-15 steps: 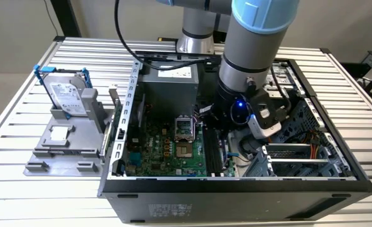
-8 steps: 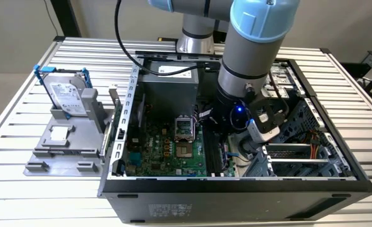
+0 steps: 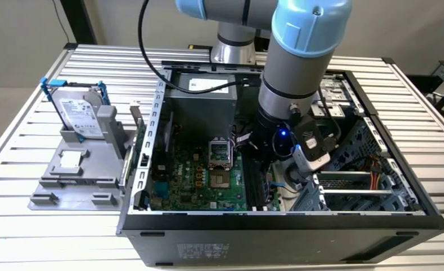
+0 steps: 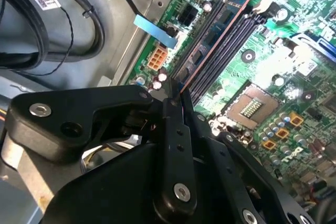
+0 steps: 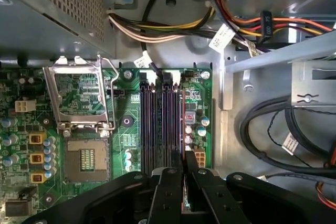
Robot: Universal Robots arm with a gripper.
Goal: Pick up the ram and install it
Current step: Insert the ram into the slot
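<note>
A: Exterior view first. We see the arm reaching down into the open computer case [image 3: 282, 217], its gripper [image 3: 271, 169] low over the black slots [image 3: 256, 183] beside the processor socket [image 3: 219, 151]. The hard drive [image 3: 77, 116] stands in its blue bracket on the grey stand, outside the case at the exterior view's left, well apart from the work.

B: Second wrist view. The fingers [image 4: 176, 129] are drawn narrow, pinching the near end of the ram [image 4: 220, 30]. It looks like a thin, long stick seen edge-on, with a coppery edge and dark chips along its face, running up one of the slots [image 4: 231, 40] toward the white latches at the far end.

A: First wrist view. The gripper [image 5: 184, 174] sits closed over the slots [image 5: 163, 124], right on their line. The stick itself we cannot pick out here.

B: Our judgement: the pick-up is done and the install is in hand. Whether the ram is fully seated we cannot tell. Seating calls for a straight push along the slot's line, with the stick kept upright so both ends go in evenly.
</note>
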